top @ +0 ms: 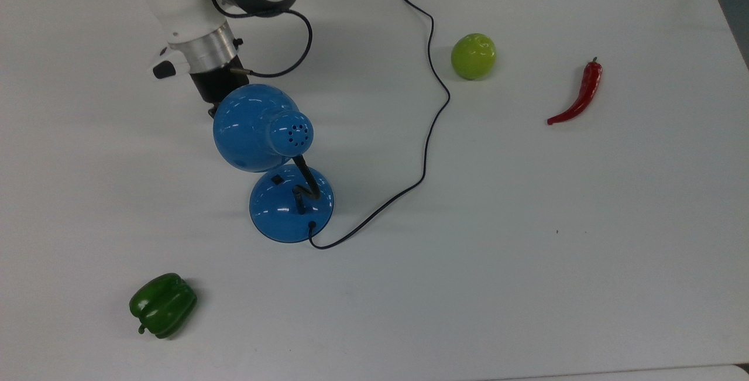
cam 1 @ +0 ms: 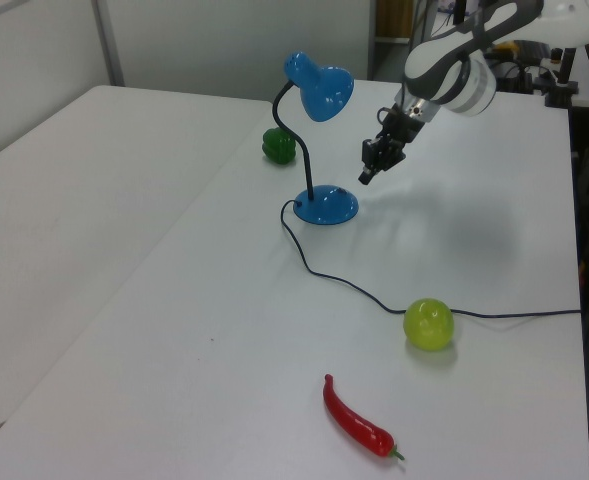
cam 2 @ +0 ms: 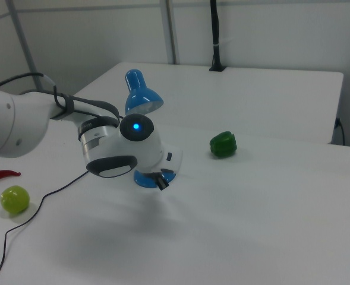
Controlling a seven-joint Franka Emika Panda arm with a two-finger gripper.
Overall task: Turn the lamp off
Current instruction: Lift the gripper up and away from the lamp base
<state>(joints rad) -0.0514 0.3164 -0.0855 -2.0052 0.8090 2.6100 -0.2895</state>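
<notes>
The lamp is glossy blue, with a dome shade [top: 257, 129] on a black gooseneck over a round base [top: 291, 208]. A small black switch [top: 277, 180] sits uncovered on the base. No glow shows on the table under the shade. In the left view the lamp's base [cam 1: 324, 207] lies just left of my gripper [cam 1: 366, 178], which hangs above the table, shut and holding nothing. The top view has the gripper's black hand [top: 215, 85] partly hidden behind the shade. My gripper [cam 2: 161, 184] pokes out below the white wrist in the right view, in front of the lamp's base [cam 2: 140, 177].
The lamp's thin black cord [top: 432, 117] snakes from the base to the top view's far edge. A green bell pepper [top: 162, 305] lies near the front left, a round green fruit [top: 473, 56] and a red chilli [top: 579, 95] at the top view's right.
</notes>
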